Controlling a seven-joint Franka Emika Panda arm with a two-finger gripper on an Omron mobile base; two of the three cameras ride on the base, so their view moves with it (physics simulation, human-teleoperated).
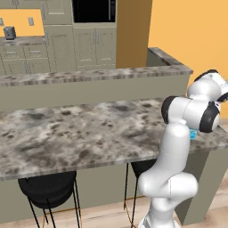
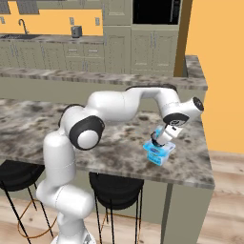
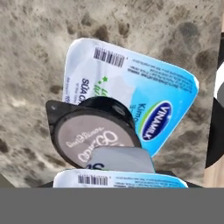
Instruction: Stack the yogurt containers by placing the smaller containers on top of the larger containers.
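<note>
Gripper (image 2: 159, 139) is low over the stack near the counter's (image 2: 119, 152) right end, not far from its front edge. Fingers are hidden in the base views; jaws read as clenched, and the small light-blue tub (image 3: 120, 178) sitting right at the fingertips in the hand view looks like what they hold, though actual contact isn't visible.

Below it: the dark cup with the lavender lid (image 3: 94, 135) sits on the large light-blue tub (image 3: 131, 94), which rests on the counter. In the hand view the cup is off toward one edge of the large lid, not centred.

Risks from here, as judgement:
- Cup lid is small. If the held tub comes down off-centre it likely tips and slides off.
- Cup already sits eccentric on the large tub, so any downward push or sideways nudge could shove it off or rock the bottom tub.
- Stack is close to the counter's right end and front edge; anything knocked off could roll to the floor.
- Releasing while tilted, or lifting away with a finger dragging, would topple the top tub.
</note>
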